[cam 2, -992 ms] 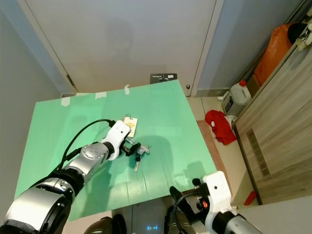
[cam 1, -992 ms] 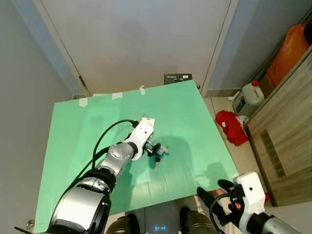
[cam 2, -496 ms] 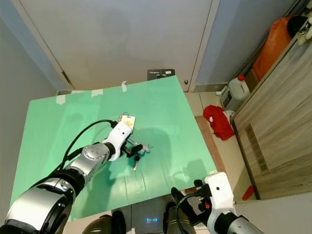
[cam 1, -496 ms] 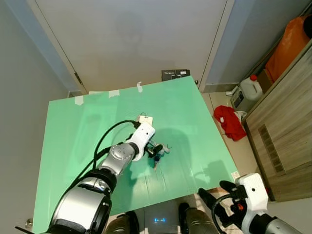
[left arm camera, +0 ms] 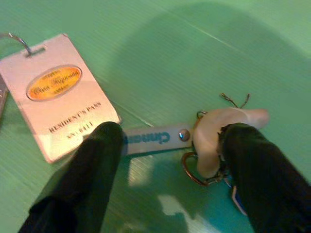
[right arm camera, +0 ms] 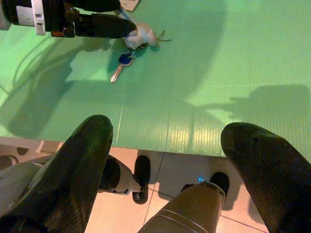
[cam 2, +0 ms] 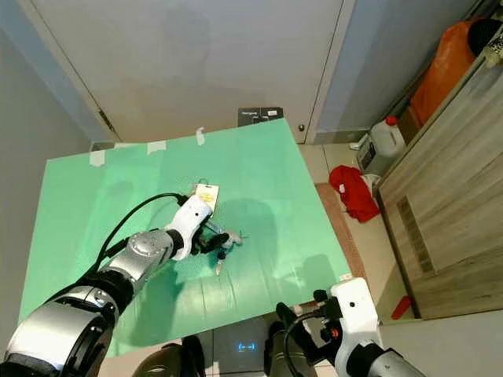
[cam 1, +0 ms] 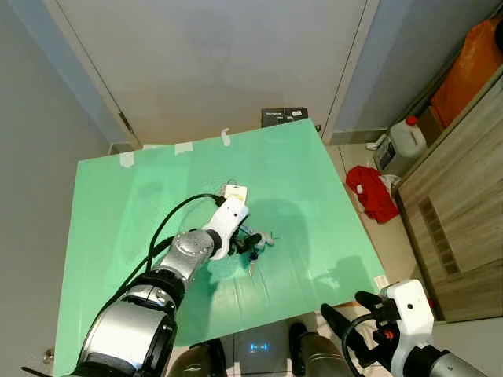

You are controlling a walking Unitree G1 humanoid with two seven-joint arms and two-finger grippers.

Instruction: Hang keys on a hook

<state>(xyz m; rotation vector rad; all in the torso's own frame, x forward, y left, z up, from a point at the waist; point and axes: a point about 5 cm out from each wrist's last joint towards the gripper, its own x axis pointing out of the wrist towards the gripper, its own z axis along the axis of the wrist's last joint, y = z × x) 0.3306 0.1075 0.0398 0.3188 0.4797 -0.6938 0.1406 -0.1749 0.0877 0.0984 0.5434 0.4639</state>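
A key bunch (cam 1: 255,242) lies on the green sheet (cam 1: 118,228): a pink pass tag (left arm camera: 58,94), a pale blue strap (left arm camera: 150,138), a white charm (left arm camera: 218,131) and a blue-headed key (right arm camera: 121,64). My left gripper (left arm camera: 170,138) is down at the bunch and open. One finger rests by the tag's corner and the other by the charm, with the strap between them. Low at the sheet's near right corner, my right gripper (right arm camera: 167,130) hangs open with nothing in it.
The sheet covers a table top before a closed white door (cam 1: 220,55). A small black box (cam 1: 284,117) sits at its far edge. To the right are a white jug (cam 1: 407,140), a red cloth (cam 1: 373,192), an orange bag (cam 1: 471,71) and a wooden cabinet (cam 1: 464,204).
The head camera has shifted a little, so the whole scene moved in the picture. My left gripper stays at the key bunch, and the keys lie where they were.
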